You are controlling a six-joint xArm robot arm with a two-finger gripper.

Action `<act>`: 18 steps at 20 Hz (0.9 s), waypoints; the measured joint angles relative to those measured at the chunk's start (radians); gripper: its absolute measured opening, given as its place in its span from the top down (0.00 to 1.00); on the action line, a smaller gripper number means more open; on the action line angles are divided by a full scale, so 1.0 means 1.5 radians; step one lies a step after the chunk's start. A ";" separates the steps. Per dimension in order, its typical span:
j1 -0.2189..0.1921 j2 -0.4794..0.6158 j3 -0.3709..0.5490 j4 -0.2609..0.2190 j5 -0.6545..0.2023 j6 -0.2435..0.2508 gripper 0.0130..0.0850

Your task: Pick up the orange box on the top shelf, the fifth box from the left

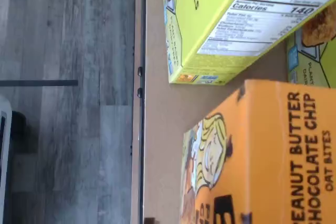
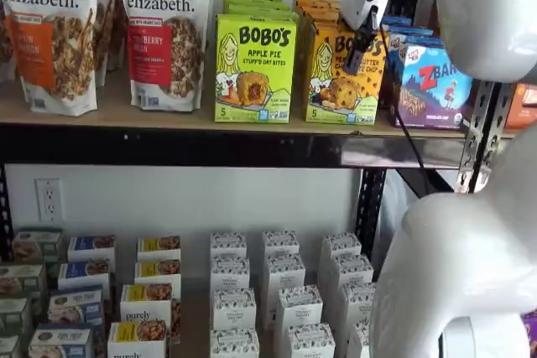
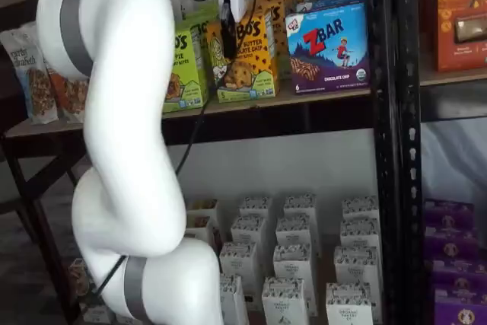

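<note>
The orange box (image 2: pixel 344 77) stands upright at the front edge of the top shelf (image 2: pixel 168 119), just behind and below the pincer (image 2: pixel 357 52), whose black fingers hang in front of its upper face in both shelf views. It is yellow-orange cardboard with black lettering, a cartoon woman and an oat-bite picture on the front; the wrist view shows "PEANUT BUTTER CHOCOLATE CHIP OAT BITES" on it (image 1: pixel 273 156). The shelf is a light tan board (image 1: pixel 163 108) with a glossy black front rail.
</note>
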 joint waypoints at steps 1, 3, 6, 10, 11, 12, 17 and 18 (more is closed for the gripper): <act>-0.001 0.000 0.001 0.001 -0.001 -0.001 0.17; -0.002 -0.001 0.001 0.003 -0.001 -0.001 0.22; -0.004 0.002 -0.003 0.009 0.002 -0.002 0.33; -0.003 0.009 -0.013 0.010 0.011 0.000 0.39; -0.002 0.011 -0.016 0.009 0.013 0.000 0.39; -0.001 0.012 -0.018 0.008 0.015 0.001 0.39; 0.001 0.016 -0.020 0.010 0.010 0.003 0.39; 0.001 0.016 -0.021 0.010 0.009 0.003 0.39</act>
